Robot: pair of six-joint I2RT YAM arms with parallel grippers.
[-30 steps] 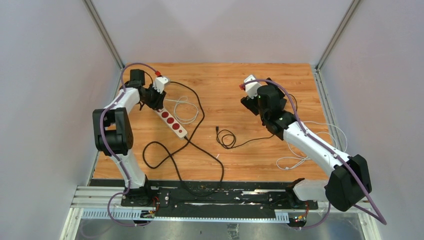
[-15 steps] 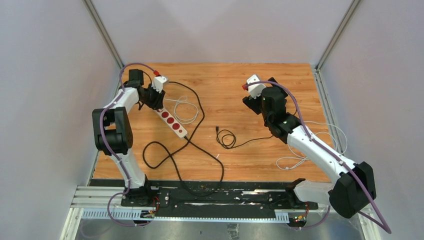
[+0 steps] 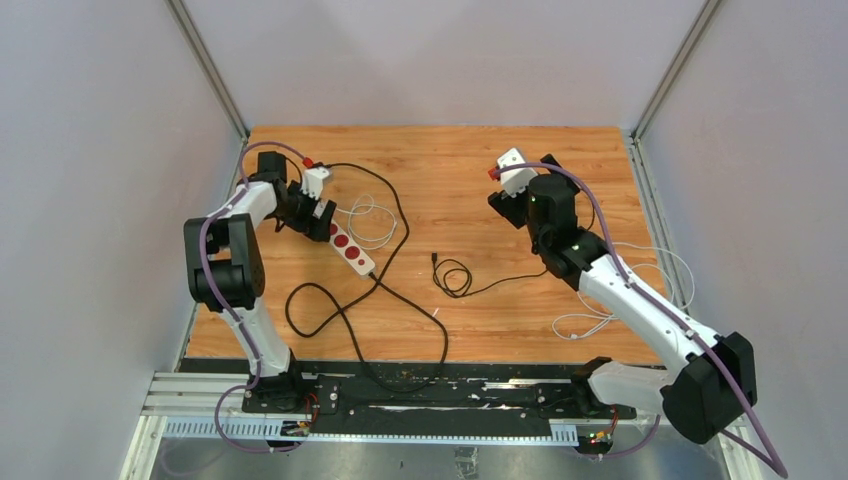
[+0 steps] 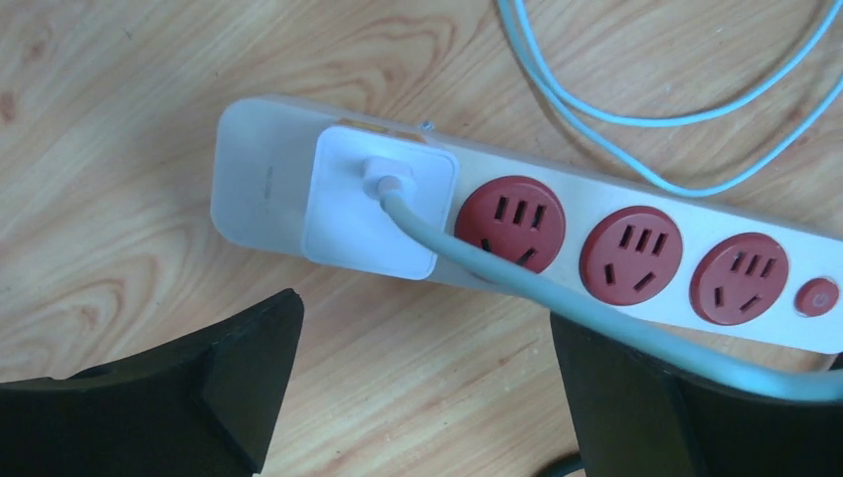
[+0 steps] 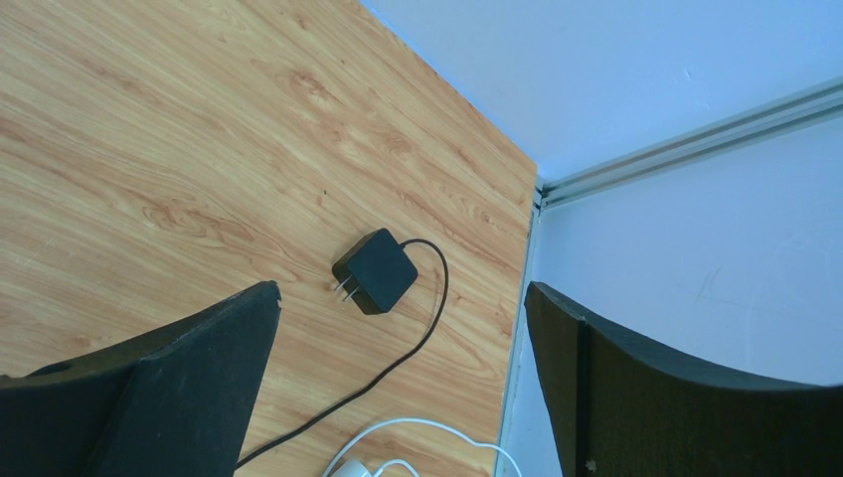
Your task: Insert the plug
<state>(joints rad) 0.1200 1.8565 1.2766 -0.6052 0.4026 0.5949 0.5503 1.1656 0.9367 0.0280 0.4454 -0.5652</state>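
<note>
My left jaws have sprung apart — now wide, empty, astride the plug (image 4: 378, 214), seated in the end socket of the strip (image 4: 253, 174). Right jaws wide, empty, far from the strip. I'd lift straight up — clear of the cable (image 4: 517, 278).

The wooden counter (image 4: 119, 119) is honey-orange with darker wavy grain. The long plastic power strip (image 4: 253, 189) is white. Its three round sockets (image 4: 636, 255) are brick red with dark slots, and a small round red button (image 4: 817, 296) sits at its three o'clock end. The square plastic plug (image 4: 378, 214) is white, its cable (image 4: 557, 296) pale grey. The thin looping cord (image 4: 636, 119) at one o'clock is pale blue-white. The left hand (image 4: 422, 333) is matte black. The small square charger (image 5: 376, 270) is black too.
</note>
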